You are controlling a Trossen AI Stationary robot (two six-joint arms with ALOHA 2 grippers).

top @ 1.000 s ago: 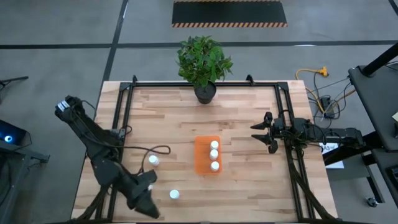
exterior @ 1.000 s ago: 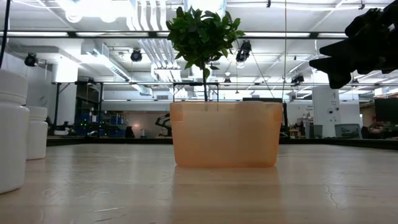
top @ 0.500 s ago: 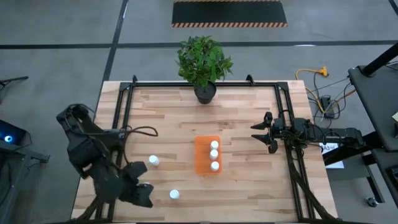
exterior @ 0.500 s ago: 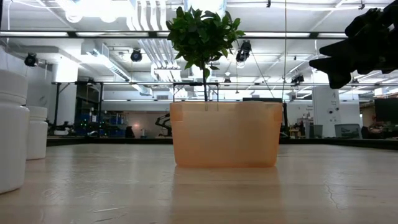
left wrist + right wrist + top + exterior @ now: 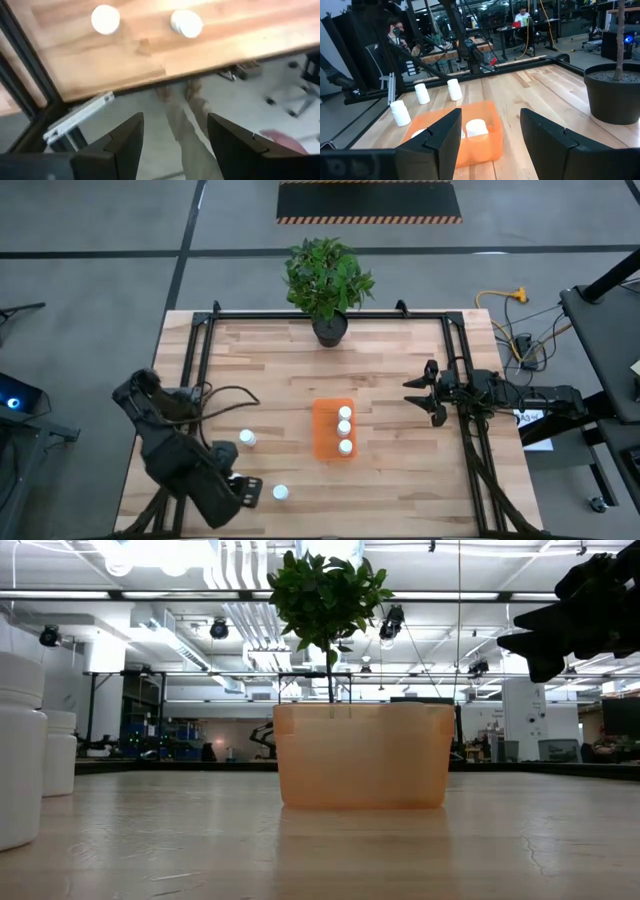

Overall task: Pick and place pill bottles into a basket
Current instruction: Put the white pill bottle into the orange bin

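Note:
The orange basket (image 5: 325, 428) stands at mid-table and holds three white pill bottles (image 5: 345, 428) in a row. It also shows in the low view (image 5: 362, 755) and the right wrist view (image 5: 485, 147). Two more bottles stand upright on the wood, one (image 5: 247, 438) left of the basket and one (image 5: 281, 493) by the near edge; their caps (image 5: 105, 19) (image 5: 186, 23) show in the left wrist view. The right wrist view shows a third loose bottle (image 5: 400, 112). My left gripper (image 5: 243, 492) (image 5: 175, 145) is open and empty, just left of the near bottle. My right gripper (image 5: 428, 395) (image 5: 487, 145) is open and empty, right of the basket.
A potted plant (image 5: 329, 328) stands at the table's far edge. Black frame rails (image 5: 195, 380) run along the left, right and far sides. People sit at desks (image 5: 522, 17) in the room beyond the table. Bare wood lies between the basket and my right gripper.
My left arm has folded, its elbow coming toward the table's near edge and right. Its gripper has stayed by the near edge and turned toward the near bottle. The bottles and basket have not moved.

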